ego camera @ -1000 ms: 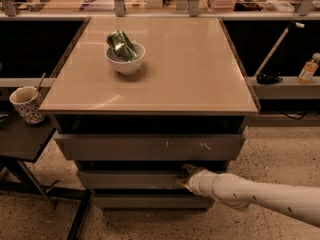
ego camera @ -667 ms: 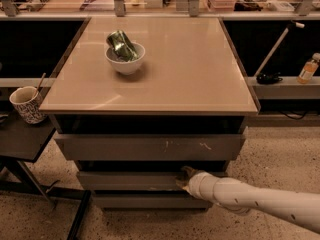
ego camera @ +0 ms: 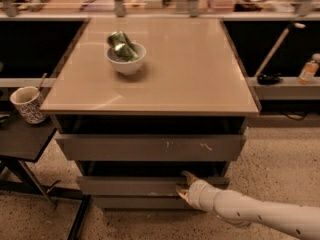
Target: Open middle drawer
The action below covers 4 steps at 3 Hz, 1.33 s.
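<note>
- Speckled floor (ego camera: pixel 280 154) lies around a low table (ego camera: pixel 190 69) with three grey drawer fronts stacked under its tan top.
- One white arm (ego camera: pixel 260 215) comes in from the lower right corner and ends in the one claw (ego camera: pixel 182 183).
- One bottom drawer front (ego camera: pixel 135 202), the narrowest of the three, sits just below and left of the claw.
- The claw is at the right part of the middle drawer (ego camera: pixel 130 185), against its flat front. Its two fingers (ego camera: pixel 189 176) are closed at the front's top edge. They are clamped on that edge.
- The middle drawer runs left from the claw, with a dark gap showing above it.
- One top drawer front (ego camera: pixel 150 148), the widest and marked with white scratches, is just above the claw.
- One dark side table (ego camera: pixel 20 139) stands well to the left of the claw, and one patterned mug (ego camera: pixel 27 104) rests on it.
- One white bowl (ego camera: pixel 126 59) sits on the table top, beyond the claw and to its left, with green crumpled stuff (ego camera: pixel 120 41) in it.
- One bottle (ego camera: pixel 309 69) stands on a ledge far off to the right.
</note>
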Each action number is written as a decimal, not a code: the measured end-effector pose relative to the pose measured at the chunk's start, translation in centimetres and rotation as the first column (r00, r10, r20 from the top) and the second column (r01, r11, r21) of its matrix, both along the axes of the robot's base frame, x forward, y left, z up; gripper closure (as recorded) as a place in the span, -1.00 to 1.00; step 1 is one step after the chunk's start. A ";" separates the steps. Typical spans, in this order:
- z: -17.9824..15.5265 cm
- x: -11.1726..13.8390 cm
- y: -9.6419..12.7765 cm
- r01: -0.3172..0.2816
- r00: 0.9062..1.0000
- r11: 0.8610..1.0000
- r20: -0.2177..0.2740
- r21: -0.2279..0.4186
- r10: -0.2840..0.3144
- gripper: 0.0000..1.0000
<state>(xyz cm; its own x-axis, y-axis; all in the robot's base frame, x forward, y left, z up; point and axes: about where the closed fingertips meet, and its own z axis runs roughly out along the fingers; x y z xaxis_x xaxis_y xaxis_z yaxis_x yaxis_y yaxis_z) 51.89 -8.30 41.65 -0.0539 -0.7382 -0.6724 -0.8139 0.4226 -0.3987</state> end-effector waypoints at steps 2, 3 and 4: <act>-0.1 -1.8 0.2 0.015 1.000 1.000 0.003 0.009 -0.015 1.00; 0.5 -1.8 0.2 0.015 1.000 1.000 0.003 0.009 -0.015 1.00; -0.1 -3.4 0.5 0.023 1.000 1.000 0.000 0.019 -0.023 1.00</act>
